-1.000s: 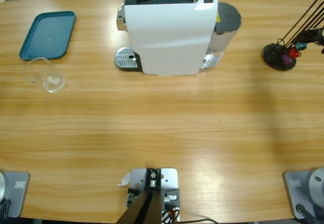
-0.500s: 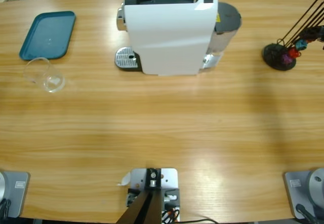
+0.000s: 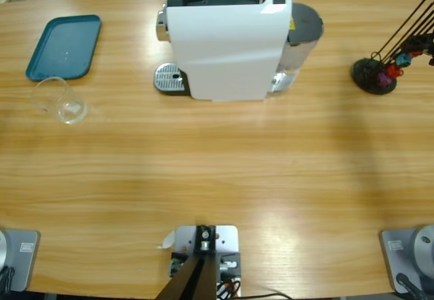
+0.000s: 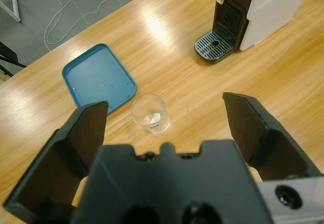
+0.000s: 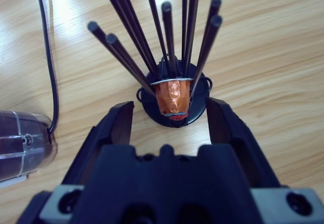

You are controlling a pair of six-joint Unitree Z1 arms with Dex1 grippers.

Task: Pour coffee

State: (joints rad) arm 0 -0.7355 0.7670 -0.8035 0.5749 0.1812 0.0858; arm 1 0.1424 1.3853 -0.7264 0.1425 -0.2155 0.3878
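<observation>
Table: long light-wood table point(image 3: 224, 171); fills the high view edge to edge.
Coffee machine: white box-shaped capsule coffee machine point(image 3: 227, 39), upper centre of the high view; a round grey-lidded clear water tank point(image 3: 302, 32) is attached to its right side.
Drip tray: perforated silver metal drip tray point(image 3: 169, 79) at the machine's lower left corner; nothing stands on it. In the left wrist view it shows at upper right, below the spout.
Tray: teal rectangular plastic tray point(image 3: 64, 47), upper left of the high view; bare.
Capsule stand: black round-based wire capsule stand point(image 3: 374, 75), right edge of the high view, its rods running to the upper right.
Glass: clear round drinking glass point(image 3: 61, 100), left side of the high view, just below the tray and apart from it; upright, well apart from the machine.
Capsule: orange coffee capsule point(image 5: 173, 97) hanging in the stand, centre of the right wrist view.
Left gripper: left gripper point(image 4: 169, 120) jaws spread wide, holding nothing; the glass sits between them in its view, further off.
Right gripper: right gripper point(image 5: 169, 117) jaws parted either side of the stand's base, below the capsule; no contact visible.
</observation>
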